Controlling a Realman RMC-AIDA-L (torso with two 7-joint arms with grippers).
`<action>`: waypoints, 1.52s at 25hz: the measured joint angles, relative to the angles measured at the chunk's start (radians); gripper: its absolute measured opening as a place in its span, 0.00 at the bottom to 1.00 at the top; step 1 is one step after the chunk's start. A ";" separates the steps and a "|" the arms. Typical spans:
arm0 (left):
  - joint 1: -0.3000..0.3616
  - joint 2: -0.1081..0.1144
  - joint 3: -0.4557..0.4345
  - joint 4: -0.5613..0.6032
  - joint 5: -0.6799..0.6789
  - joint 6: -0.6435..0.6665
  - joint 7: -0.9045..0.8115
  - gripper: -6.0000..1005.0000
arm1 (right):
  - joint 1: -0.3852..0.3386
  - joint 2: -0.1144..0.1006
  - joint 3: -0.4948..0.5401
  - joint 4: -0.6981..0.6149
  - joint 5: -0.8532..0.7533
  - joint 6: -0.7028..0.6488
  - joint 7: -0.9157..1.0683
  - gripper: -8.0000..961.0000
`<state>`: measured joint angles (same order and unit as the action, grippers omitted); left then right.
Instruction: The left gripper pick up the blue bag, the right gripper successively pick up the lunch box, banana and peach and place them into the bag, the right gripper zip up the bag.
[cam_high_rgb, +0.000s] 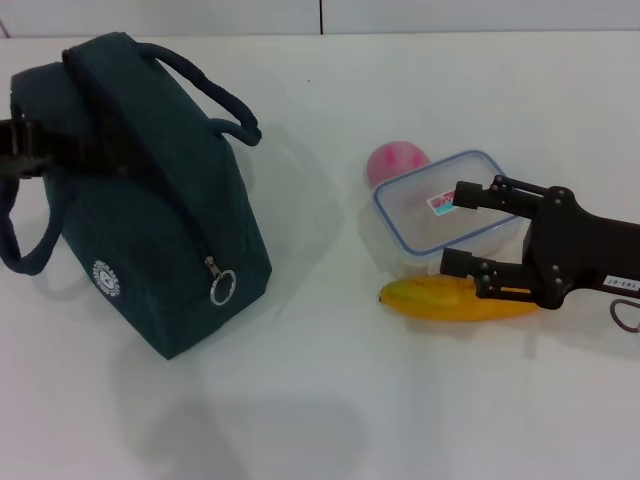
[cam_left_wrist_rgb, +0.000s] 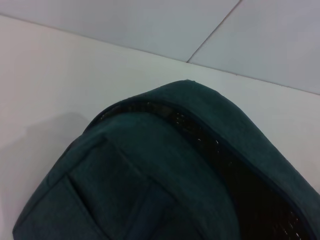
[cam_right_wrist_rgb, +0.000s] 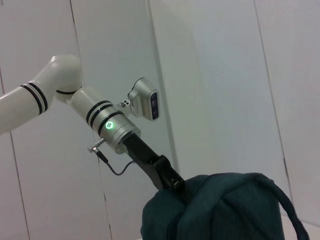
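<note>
The blue bag (cam_high_rgb: 150, 200) stands tilted at the left of the white table, its ring zipper pull (cam_high_rgb: 222, 287) hanging on the near side. My left gripper (cam_high_rgb: 22, 150) is closing on the bag's far left top end; the right wrist view shows the left gripper (cam_right_wrist_rgb: 167, 179) at the bag's fabric (cam_right_wrist_rgb: 225, 210). The bag's top (cam_left_wrist_rgb: 150, 175) fills the left wrist view. My right gripper (cam_high_rgb: 462, 230) is open, its fingers straddling the right part of the clear lunch box (cam_high_rgb: 430, 205). The banana (cam_high_rgb: 440, 300) lies just in front of the box, and the pink peach (cam_high_rgb: 395, 162) sits behind it.
A wall with panel seams (cam_high_rgb: 320, 15) runs along the table's far edge. One bag handle (cam_high_rgb: 225, 100) arches toward the fruit side, and another handle (cam_high_rgb: 20, 245) hangs at the far left. Bare white tabletop (cam_high_rgb: 320, 380) separates the bag from the food.
</note>
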<state>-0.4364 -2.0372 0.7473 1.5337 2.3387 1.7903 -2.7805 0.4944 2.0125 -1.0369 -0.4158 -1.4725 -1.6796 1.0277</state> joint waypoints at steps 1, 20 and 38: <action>0.000 0.001 0.001 -0.002 0.000 0.003 0.000 0.58 | 0.000 0.000 0.000 0.000 0.000 0.001 0.000 0.77; -0.012 -0.006 0.006 -0.053 -0.178 0.105 -0.045 0.05 | 0.000 -0.011 0.018 -0.006 0.010 0.016 0.046 0.76; -0.031 -0.014 0.040 -0.098 -0.153 0.106 -0.055 0.04 | 0.010 0.001 0.318 0.153 0.028 0.452 0.378 0.74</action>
<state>-0.4669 -2.0513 0.7876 1.4362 2.1856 1.8960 -2.8352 0.5047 2.0137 -0.7187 -0.2624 -1.4444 -1.2278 1.4052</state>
